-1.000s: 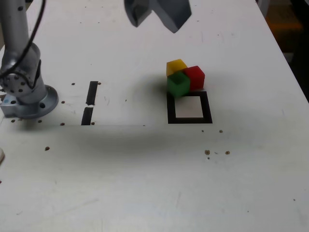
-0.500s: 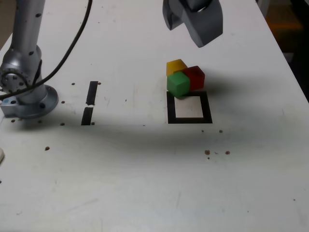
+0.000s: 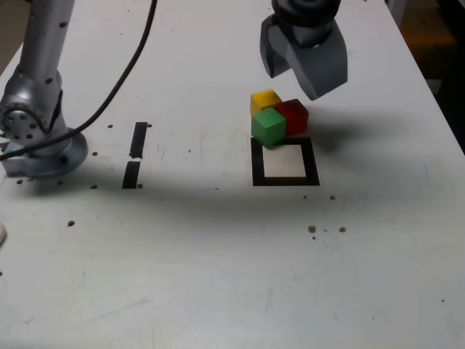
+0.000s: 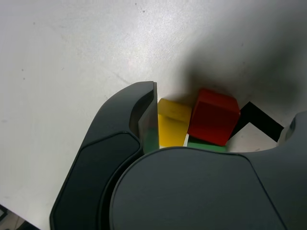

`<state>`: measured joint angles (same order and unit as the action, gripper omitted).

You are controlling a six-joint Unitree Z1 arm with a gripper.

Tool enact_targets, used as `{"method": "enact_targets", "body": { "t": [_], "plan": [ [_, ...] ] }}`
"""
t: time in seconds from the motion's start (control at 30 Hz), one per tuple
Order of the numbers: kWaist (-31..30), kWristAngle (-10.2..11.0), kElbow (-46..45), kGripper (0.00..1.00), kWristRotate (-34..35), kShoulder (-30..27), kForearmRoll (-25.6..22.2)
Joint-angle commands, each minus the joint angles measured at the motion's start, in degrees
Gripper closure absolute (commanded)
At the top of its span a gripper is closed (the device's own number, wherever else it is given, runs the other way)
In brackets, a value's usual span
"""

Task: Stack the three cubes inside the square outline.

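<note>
Three cubes huddle together, touching: the yellow cube (image 3: pixel 264 100) farthest back, the red cube (image 3: pixel 293 116) to its right in the exterior view, and the green cube (image 3: pixel 268 126) in front, overlapping the far tape edge of the square outline (image 3: pixel 285 180). White table shows inside the outline. My gripper (image 3: pixel 294 80) hangs open and empty just above and behind the cluster. In the wrist view the gripper (image 4: pixel 223 115) spans the red cube (image 4: pixel 213 116) and yellow cube (image 4: pixel 172 122). Only a strip of the green cube (image 4: pixel 206 145) shows, beside a corner of the outline (image 4: pixel 259 120).
The arm's base (image 3: pixel 40 145) stands at the exterior view's left, with a black cable trailing from it. Two short black tape strips (image 3: pixel 138 139) lie between base and outline. Small brown specks (image 3: pixel 312 229) dot the white table. Its right edge runs past the cubes.
The gripper has travelled to the exterior view's right and dropped lower, ending just over the cubes. The cubes have not moved.
</note>
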<state>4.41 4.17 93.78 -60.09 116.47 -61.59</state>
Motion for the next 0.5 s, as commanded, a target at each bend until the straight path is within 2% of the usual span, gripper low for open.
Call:
{"method": "enact_targets", "body": {
  "t": [0.0, 0.47],
  "plan": [
    [0.1, -0.2, -0.1, 0.0, -0.3, -0.1, 0.6],
    [0.3, -1.2, -2.2, 0.0, -1.2, 2.2, 8.2]
  ]
}}
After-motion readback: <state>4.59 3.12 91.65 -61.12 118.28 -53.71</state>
